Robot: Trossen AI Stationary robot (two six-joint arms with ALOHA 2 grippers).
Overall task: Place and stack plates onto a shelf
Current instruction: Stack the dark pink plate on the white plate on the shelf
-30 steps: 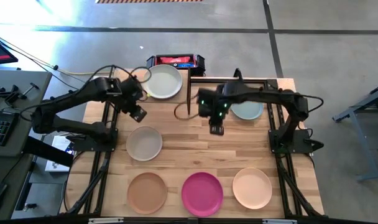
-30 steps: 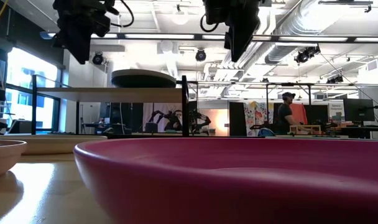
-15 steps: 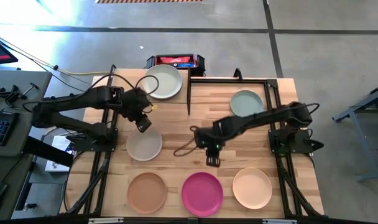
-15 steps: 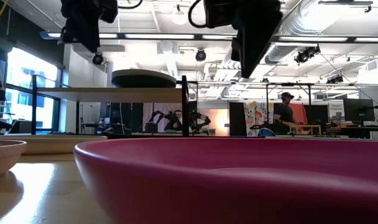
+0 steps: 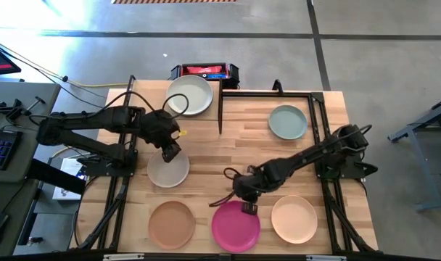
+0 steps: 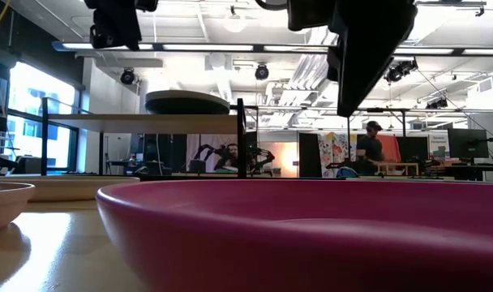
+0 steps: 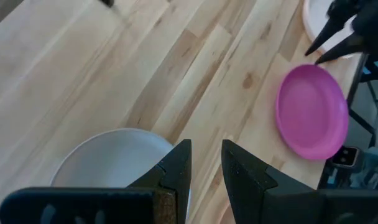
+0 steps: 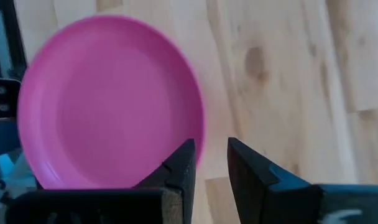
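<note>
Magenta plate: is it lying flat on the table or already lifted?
Flat on the table: the magenta plate is ungripped, with the right tool open above its rim.

The left gripper (image 5: 172, 153) hangs left of centre, fingers slightly parted. The right gripper (image 5: 249, 208) reaches low toward the near edge, fingers slightly parted too.

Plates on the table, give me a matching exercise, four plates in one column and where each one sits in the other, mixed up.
Things:
1. magenta plate
2. pale green plate
3. tan plate
4. off-white plate

Places:
A. front row, left end
B. under the left gripper
C. back right of the table
D. front row, middle, at the right gripper

Pairs: 1-D, 2-C, 3-A, 4-B
</note>
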